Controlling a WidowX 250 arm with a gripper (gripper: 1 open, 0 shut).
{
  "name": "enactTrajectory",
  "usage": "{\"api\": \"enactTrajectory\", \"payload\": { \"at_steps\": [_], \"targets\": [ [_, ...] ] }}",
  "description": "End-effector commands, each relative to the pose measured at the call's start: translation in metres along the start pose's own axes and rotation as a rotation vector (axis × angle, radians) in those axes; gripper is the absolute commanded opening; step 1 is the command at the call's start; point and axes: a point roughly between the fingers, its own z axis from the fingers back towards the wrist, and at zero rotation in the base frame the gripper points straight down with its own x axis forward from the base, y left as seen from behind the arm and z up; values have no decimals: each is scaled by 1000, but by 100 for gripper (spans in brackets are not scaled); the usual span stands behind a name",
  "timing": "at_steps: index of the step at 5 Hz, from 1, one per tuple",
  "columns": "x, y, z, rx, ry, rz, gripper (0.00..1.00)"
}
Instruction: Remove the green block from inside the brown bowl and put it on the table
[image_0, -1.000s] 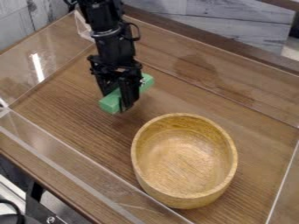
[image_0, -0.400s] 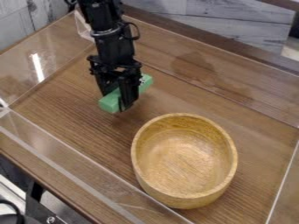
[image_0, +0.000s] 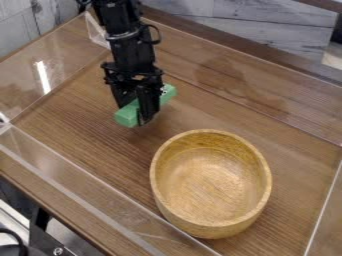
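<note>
The black claw (image_0: 131, 98) is closed on the smooth, green block (image_0: 128, 116), out over the wood-grained worktop (image_0: 87, 120) towards its far-left corner. The round, thick-rimmed, light wooden bowl (image_0: 211, 185), well apart from it, sits near the front edge.

1. Brown bowl (image_0: 211, 178): one, only bowl in view.
2. Green block (image_0: 128, 116): one, partly hidden, both visible green parts counted together as a single block.
3. Table (image_0: 80, 122): one wood-grain top.
4. Robot arm (image_0: 118, 18): one, black.
5. Gripper (image_0: 138, 104): one.
6. Black cables, lower left: at least one, exact count unclear.
</note>
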Motion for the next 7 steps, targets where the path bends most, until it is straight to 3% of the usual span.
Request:
{"api": "enactTrajectory", "payload": {
  "at_steps": [1,7],
  "targets": [
    [9,4,17,15,-54,4,0],
    [13,7,19,-18,-27,23,0]
  ]
}}
